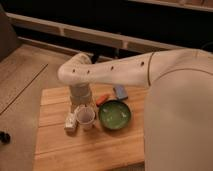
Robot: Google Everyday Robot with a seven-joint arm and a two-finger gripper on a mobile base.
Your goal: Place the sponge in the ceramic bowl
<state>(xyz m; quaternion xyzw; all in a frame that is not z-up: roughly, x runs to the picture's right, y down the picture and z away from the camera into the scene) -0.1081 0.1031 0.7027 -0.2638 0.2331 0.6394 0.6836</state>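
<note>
The small blue-grey rectangular sponge point(120, 91) lies on the wooden table point(65, 150) just beyond the glossy green ceramic bowl point(114, 115), while the gripper point(78, 107), whose clench I cannot tell, hangs left by the white cup point(86, 116), which a sideways sweep could topple.

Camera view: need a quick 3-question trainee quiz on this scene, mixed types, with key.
1. True or false: the sponge is already in the bowl.
2. Multiple choice: where is the gripper?
A) over the sponge
B) low by the cup, left of the bowl
C) inside the bowl
3. Fill in: the small elongated thing next to the sponge is ___ in colour.

Key:
1. False. The sponge lies on the wood behind the bowl.
2. B
3. Orange-red
</note>
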